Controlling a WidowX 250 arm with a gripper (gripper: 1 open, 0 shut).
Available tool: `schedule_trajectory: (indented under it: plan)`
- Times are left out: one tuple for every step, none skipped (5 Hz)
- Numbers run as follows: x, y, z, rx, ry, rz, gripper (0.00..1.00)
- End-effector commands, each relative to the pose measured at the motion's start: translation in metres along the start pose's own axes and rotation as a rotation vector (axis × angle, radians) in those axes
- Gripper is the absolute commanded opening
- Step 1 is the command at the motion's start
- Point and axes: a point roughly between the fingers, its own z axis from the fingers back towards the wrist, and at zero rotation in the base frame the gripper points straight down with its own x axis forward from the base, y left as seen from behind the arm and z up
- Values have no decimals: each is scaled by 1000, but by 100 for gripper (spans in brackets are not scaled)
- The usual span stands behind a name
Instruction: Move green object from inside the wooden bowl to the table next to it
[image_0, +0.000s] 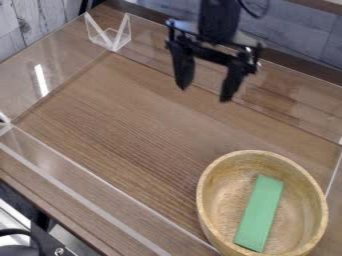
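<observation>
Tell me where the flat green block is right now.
The flat bright green rectangular block lies inside the round light wooden bowl, at the camera view's bottom right corner, on the brown wood-grain table.

One green object (261, 214), one wooden bowl (214, 190), one table (120, 120) and one gripper (209, 78) are seen.

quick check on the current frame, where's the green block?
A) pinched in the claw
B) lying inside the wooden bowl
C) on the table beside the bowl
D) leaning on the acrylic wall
B: the green block lies flat inside the wooden bowl at the lower right, while the claw hangs open and empty over the far side of the table, well apart from it.
</observation>
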Motion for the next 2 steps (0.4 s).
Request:
schedule_trajectory:
  plan:
    - [-15,-31,-6,-34,-40,13,100]
    - [-31,-64,-27,-50,-45,15,100]
